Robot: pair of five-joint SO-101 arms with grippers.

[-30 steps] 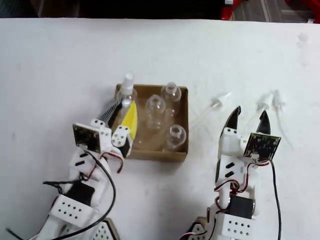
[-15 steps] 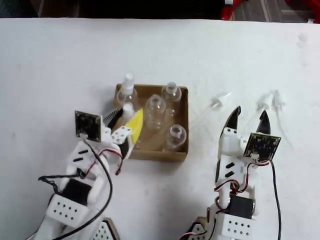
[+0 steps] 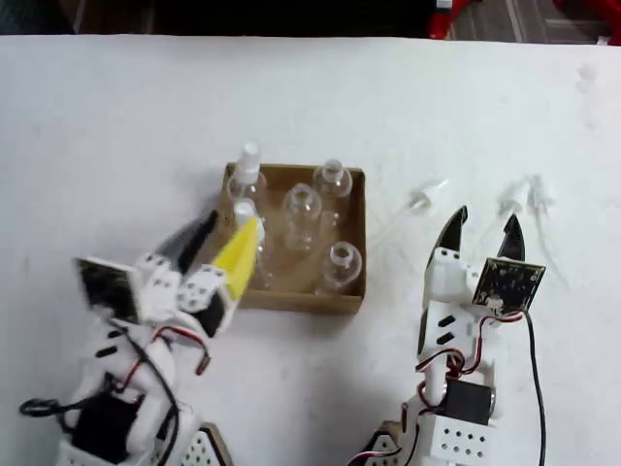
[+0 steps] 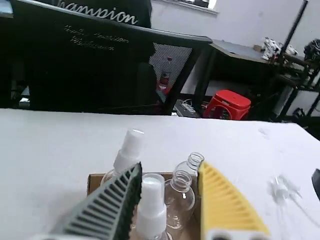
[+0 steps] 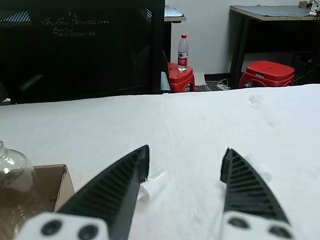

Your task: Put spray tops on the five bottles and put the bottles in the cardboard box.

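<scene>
While your left gripper (image 3: 231, 225) hung at the 8 o'clock side of the cardboard box (image 3: 301, 299), its fingers were spread apart. One finger stood on either side of a capped bottle (image 3: 245, 216) at the box's 9 o'clock edge, and I could not tell whether either finger touched it. You had a second capped bottle (image 3: 247, 167) standing in the box's 11 o'clock corner. Three topless bottles stood in the box with them: the far bottle (image 3: 333, 178) at 1 o'clock, the middle bottle (image 3: 303, 204) near the centre, and the near bottle (image 3: 342, 257) at 4 o'clock.

Your right gripper (image 3: 485, 218) sat over the table (image 3: 116, 116), well apart from the box at its 3 o'clock side. Its fingers were parted wide and held nothing. Three loose spray tops lay on the table near it. The first spray top (image 3: 422, 199) lay at 10 o'clock from the fingertips, between them and the box. The second spray top (image 3: 509, 204) and the third spray top (image 3: 537, 194) lay close together at 1 o'clock.
</scene>
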